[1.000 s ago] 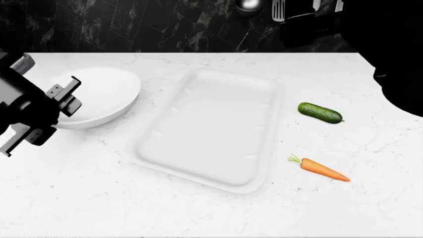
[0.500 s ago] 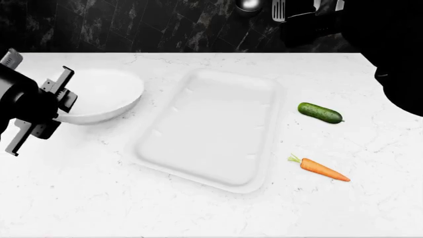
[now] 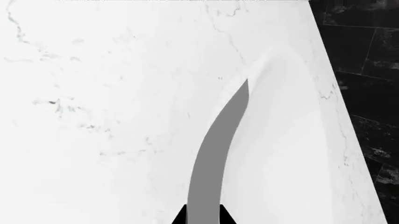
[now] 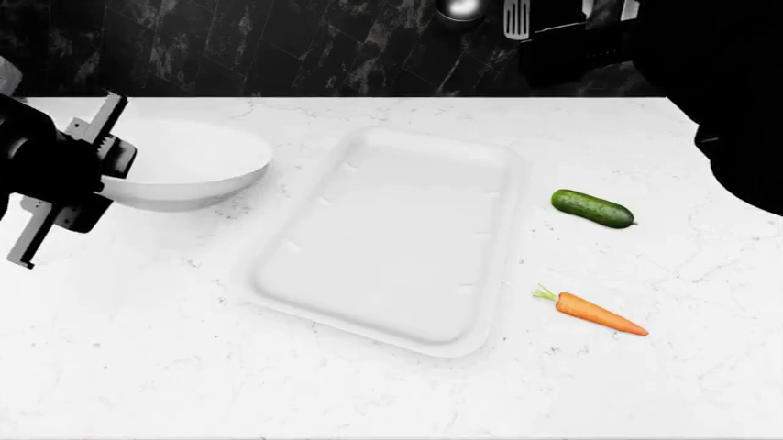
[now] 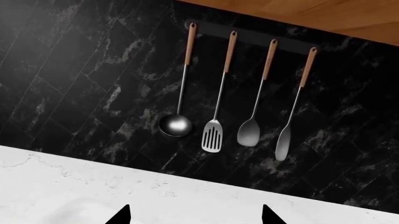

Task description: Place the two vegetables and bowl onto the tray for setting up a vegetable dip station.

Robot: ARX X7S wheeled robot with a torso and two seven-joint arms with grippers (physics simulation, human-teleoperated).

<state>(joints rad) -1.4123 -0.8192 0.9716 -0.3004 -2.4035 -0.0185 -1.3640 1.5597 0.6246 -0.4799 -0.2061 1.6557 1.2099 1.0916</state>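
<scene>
The white bowl (image 4: pixel 196 163) hangs a little above the counter at the far left, held by its near-left rim. My left gripper (image 4: pixel 113 183) is shut on that rim; in the left wrist view the grey rim edge (image 3: pixel 215 154) runs between its dark fingertips (image 3: pixel 181 217). The white rectangular tray (image 4: pixel 391 238) lies empty at the centre. The dark green cucumber (image 4: pixel 592 208) and the orange carrot (image 4: pixel 593 313) lie on the counter to the tray's right. My right gripper (image 5: pixel 196 218) is open and empty, raised and facing the back wall.
The white marble counter (image 4: pixel 147 348) ends at a black tiled wall (image 4: pixel 245 46). A ladle (image 5: pixel 176 116), a slotted turner (image 5: pixel 213 135) and two other utensils hang on a wall rail. My dark right arm (image 4: pixel 722 101) looms over the far right corner.
My left gripper has lifted the bowl by its rim and drawn it back and up. The bowl has tipped, its near side raised. The tray, the vegetables and the right arm have not moved.
</scene>
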